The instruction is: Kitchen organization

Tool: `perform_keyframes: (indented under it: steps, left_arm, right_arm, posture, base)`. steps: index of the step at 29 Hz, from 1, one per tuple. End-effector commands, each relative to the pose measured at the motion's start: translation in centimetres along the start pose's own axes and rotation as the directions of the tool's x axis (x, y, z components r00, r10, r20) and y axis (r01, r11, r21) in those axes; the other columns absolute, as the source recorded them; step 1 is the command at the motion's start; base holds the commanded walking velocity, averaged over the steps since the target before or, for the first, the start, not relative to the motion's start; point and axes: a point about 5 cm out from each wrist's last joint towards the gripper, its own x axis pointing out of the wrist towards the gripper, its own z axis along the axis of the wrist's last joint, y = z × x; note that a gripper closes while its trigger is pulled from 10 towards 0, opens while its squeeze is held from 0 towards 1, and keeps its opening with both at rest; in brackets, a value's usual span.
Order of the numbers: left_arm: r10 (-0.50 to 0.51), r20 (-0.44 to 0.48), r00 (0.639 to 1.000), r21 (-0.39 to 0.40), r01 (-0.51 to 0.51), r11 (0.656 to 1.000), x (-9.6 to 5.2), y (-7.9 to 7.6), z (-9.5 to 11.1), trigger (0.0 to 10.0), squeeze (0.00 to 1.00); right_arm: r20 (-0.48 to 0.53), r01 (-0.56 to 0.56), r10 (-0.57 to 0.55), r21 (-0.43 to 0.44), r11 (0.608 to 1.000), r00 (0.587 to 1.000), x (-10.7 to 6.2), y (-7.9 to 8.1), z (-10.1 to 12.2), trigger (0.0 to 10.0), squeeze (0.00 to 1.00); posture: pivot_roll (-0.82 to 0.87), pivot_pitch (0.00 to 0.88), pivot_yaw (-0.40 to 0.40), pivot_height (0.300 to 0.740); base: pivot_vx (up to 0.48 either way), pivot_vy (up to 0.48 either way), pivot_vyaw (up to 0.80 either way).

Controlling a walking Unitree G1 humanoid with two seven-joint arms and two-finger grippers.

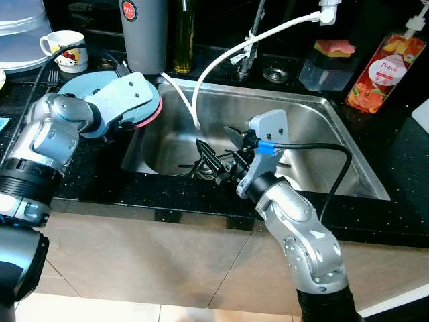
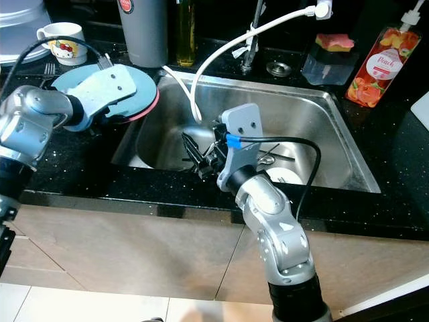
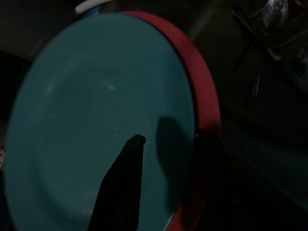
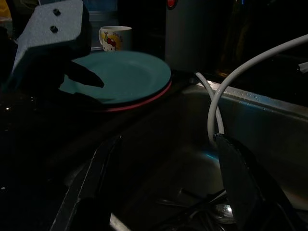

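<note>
Your left gripper (image 4: 91, 79) hovers over the teal plate (image 3: 96, 125), stacked on a red plate (image 3: 204, 96) on the tabletop (image 1: 87, 168) beside the sink (image 1: 301, 127); its jaws I cannot tell. Right gripper (image 4: 166, 187), jaws wide, is held above the sink.

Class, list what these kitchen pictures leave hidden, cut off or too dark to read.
- Red plate: only its rim shows; the teal plate covers it.
- Left gripper: left wrist view is dark, one finger visible, grip unclear.
- Cutlery in the sink: too dark in right wrist view.
</note>
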Motion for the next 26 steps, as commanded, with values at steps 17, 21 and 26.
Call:
perform_keyframes:
  steps: [17, 21, 26]
  left_arm:
    - [0.045, -0.148, 0.988, 0.261, -0.005, 0.965, -0.3, 0.0, -1.7, 0.0, 0.00]
    - [0.113, -0.176, 0.978, 0.304, -0.055, 0.951, -0.4, 0.7, -2.2, 0.0, 0.00]
    - [0.148, -0.170, 0.974, 0.313, -0.089, 0.946, -0.5, 1.0, -2.3, 0.0, 0.00]
  right_arm:
    - [0.005, 0.000, 0.000, 0.001, 1.000, 1.000, -0.1, -0.1, 0.1, 10.0, 0.00]
    - [0.007, 0.000, 0.000, 0.002, 1.000, 1.000, -0.1, -0.1, 0.1, 10.0, 0.00]
    - [0.007, -0.001, 0.001, 0.003, 1.000, 1.000, -0.1, -0.1, 0.2, 10.0, 0.00]
  posture:
    - [0.27, 0.048, -0.087, 0.740]
    - [0.27, 0.048, -0.088, 0.740]
    - [0.27, 0.055, -0.089, 0.740]
  base:
    - [0.000, 0.000, 0.00]
    - [0.000, 0.000, 0.00]
    - [0.000, 0.000, 0.00]
